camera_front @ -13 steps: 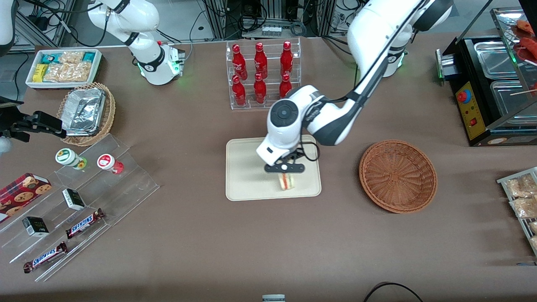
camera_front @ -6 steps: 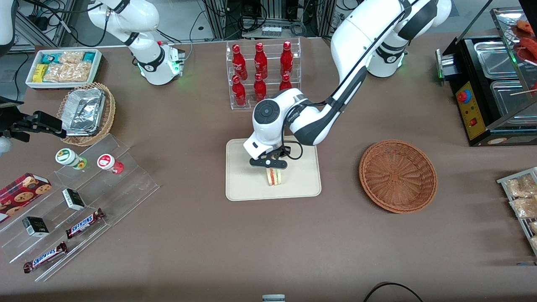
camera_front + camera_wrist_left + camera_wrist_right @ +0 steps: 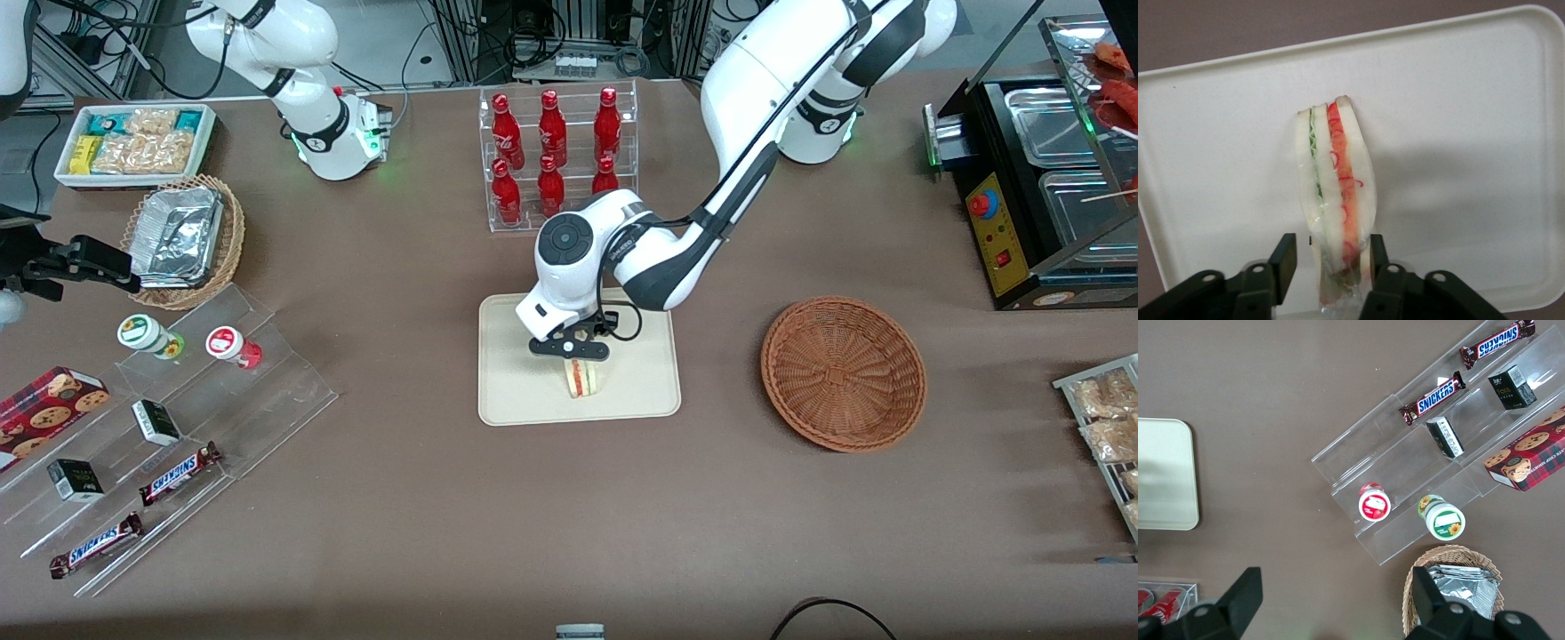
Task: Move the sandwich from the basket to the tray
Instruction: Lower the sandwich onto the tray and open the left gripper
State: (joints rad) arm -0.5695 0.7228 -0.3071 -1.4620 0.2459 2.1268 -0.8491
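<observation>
The bottle rack (image 3: 557, 158) is seen near the tray's (image 3: 516, 391) edge. The striped, upright sandwich (image 3: 581, 377) stands by the opening claw (image 3: 570, 349) on the tray.

Triangular pale-bread sandwich (image 3: 582, 377) (image 3: 1335, 200) with red and green filling stands on edge on the flat cream rectangular tray (image 3: 516, 391) (image 3: 1458, 133), not held by the gripper (image 3: 570, 348) (image 3: 1328, 257). Round reddish-brown wicker basket (image 3: 843, 373) sits empty, toward the working arm's end.
</observation>
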